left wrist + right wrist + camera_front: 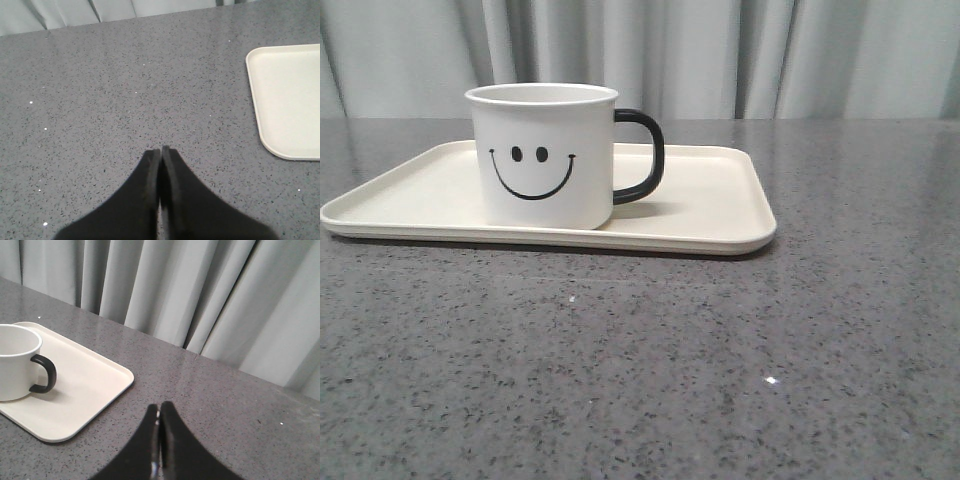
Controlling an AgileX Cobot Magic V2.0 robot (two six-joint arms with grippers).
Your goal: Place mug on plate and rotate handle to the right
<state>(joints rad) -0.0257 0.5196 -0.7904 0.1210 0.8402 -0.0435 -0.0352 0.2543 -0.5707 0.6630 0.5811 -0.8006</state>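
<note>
The white mug with a black smiley face stands upright on the cream plate, and its black handle points to the right. The right wrist view shows the same mug, its handle and the plate. My right gripper is shut and empty over the bare table, off to the plate's right. My left gripper is shut and empty over the table, with a corner of the plate off to one side. Neither gripper shows in the front view.
The grey speckled table stretches in front of and around the plate. Pale grey curtains hang behind the table's far edge.
</note>
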